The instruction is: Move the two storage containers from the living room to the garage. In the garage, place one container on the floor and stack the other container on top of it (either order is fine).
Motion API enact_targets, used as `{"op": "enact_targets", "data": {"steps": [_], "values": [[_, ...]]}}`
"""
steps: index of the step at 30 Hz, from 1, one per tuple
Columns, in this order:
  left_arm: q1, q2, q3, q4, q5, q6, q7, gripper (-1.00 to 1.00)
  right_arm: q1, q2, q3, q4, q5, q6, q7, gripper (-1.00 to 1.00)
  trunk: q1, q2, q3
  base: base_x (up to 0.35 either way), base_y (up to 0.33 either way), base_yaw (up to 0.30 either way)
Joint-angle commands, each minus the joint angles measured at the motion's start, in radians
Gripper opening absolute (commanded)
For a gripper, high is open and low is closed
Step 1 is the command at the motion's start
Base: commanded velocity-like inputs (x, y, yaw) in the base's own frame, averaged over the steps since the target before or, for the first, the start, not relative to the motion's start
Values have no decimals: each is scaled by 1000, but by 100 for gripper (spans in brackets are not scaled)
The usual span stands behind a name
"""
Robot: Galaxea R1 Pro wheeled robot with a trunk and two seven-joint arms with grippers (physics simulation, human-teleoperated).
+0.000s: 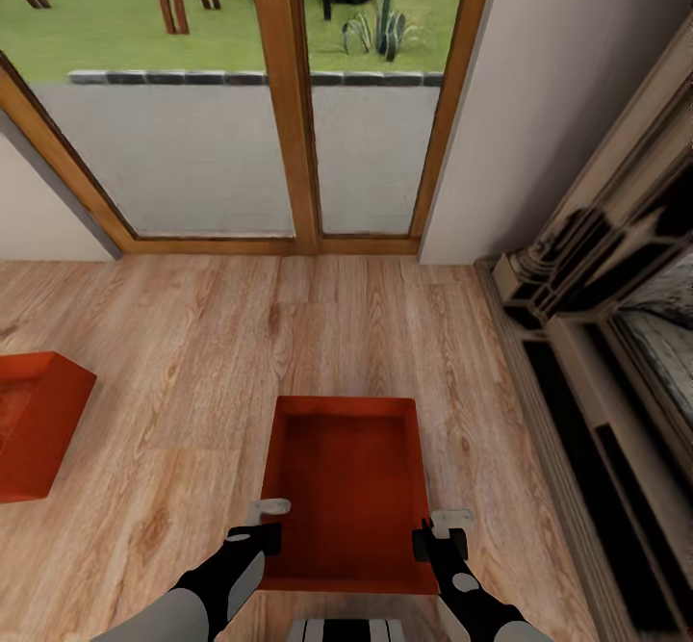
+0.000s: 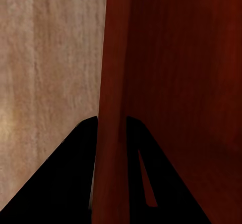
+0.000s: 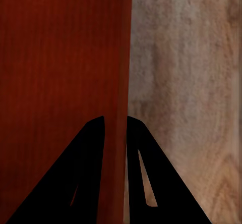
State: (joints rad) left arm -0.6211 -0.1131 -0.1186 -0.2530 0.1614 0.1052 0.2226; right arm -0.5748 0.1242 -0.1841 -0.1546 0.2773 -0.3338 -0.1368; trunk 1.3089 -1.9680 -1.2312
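Observation:
One red-orange storage container [image 1: 351,488] sits low in the middle of the head view, over the light wood planks of the living room. My left gripper [image 1: 267,525] is shut on its left wall [image 2: 112,133], one dark finger on each side of the wall. My right gripper [image 1: 435,532] grips the right wall [image 3: 120,133] the same way. The second storage container [image 1: 34,425] rests on the planks at the left edge, partly cut off by the frame.
Wood-framed glass doors [image 1: 289,141] stand ahead, with a patio and lawn beyond them. A beige wall [image 1: 558,93] rises at the right, and the ornate dark fireplace [image 1: 616,334] runs along the right side close to the held container.

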Motion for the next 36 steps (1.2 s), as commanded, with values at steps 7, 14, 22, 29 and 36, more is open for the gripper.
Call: {"op": "enact_targets", "data": {"steps": [7, 14, 22, 29, 36], "values": [[0, 1, -4, -3, -2, 7, 13, -100, 0, 0, -21, 1, -2, -5, -6, -100, -27, 49, 22, 0, 0, 0], [0, 1, -4, -3, -2, 7, 14, -100, 0, 3, -21, 1, -3, -6, -7, -100, -54, 98, 43, 0, 0, 0], [0, 1, -4, -3, -2, 7, 14, -100, 0, 3, -21, 1, -2, -8, -6, -100, -85, 154, 69, 0, 0, 0], [0, 1, -4, -3, -2, 7, 13, -100, 0, 3, -21, 1, -1, -8, -6, -100, -111, 203, 90, 0, 0, 0], [0, 2, -4, -3, -2, 7, 14, -100, 0, 3, -21, 1, -1, -8, -6, -100, -138, 252, 112, 0, 0, 0]]}}
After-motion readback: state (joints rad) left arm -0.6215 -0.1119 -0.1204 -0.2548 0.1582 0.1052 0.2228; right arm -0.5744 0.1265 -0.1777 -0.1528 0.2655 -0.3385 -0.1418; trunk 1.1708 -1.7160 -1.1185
